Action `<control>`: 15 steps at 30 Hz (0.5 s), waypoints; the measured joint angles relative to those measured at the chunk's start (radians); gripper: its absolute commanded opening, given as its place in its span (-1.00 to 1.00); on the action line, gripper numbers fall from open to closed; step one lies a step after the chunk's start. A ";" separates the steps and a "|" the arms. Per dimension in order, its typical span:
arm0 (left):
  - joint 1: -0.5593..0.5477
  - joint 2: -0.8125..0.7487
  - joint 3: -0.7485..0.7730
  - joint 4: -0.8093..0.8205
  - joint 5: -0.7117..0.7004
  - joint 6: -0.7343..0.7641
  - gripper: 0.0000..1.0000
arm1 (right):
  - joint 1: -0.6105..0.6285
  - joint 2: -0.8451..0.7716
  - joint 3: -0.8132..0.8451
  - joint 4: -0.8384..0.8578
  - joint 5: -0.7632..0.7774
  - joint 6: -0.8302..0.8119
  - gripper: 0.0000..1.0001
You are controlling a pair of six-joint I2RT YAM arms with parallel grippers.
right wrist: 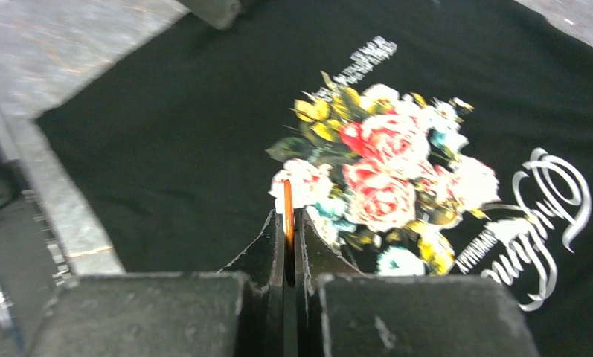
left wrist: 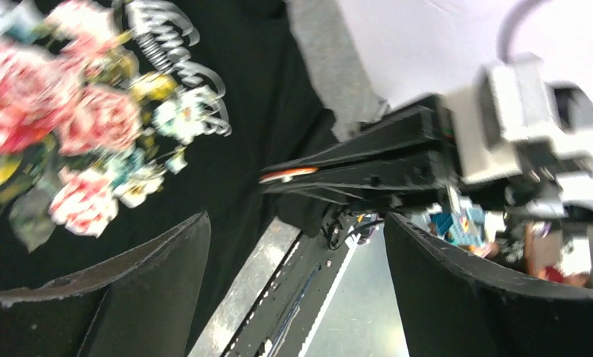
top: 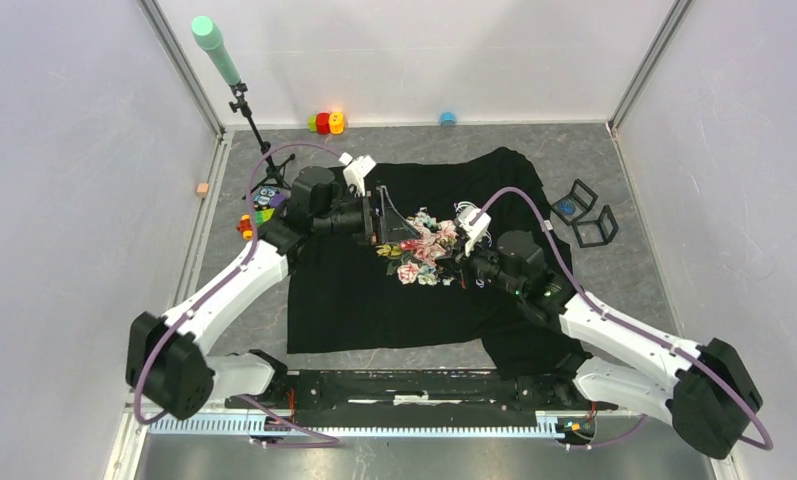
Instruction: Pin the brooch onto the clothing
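The black T-shirt lies spread on the table, its rose bouquet print and white lettering facing up. The print also shows in the left wrist view and the right wrist view. My right gripper is shut on a thin orange brooch held edge-on, just above the print's near edge. In the top view the right gripper sits at the bouquet's right side. My left gripper is open and empty above the bouquet's left side; its two dark fingers stand wide apart.
Two small black frames stand right of the shirt. A tripod with a green-topped pole stands at the back left, with coloured toys beside it. Red and yellow blocks and a blue cap lie by the back wall.
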 measured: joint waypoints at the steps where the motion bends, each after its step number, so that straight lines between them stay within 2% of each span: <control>1: -0.016 -0.029 0.001 0.018 0.011 0.023 0.86 | -0.016 -0.019 0.000 0.002 -0.068 0.014 -1.00; 9: -0.114 -0.117 0.010 0.069 0.163 0.162 0.93 | -0.053 -0.105 0.022 0.012 -0.441 0.112 -1.00; 15: -0.194 -0.143 0.011 0.023 0.217 0.242 0.90 | -0.053 -0.124 0.092 0.000 -0.591 0.153 -1.00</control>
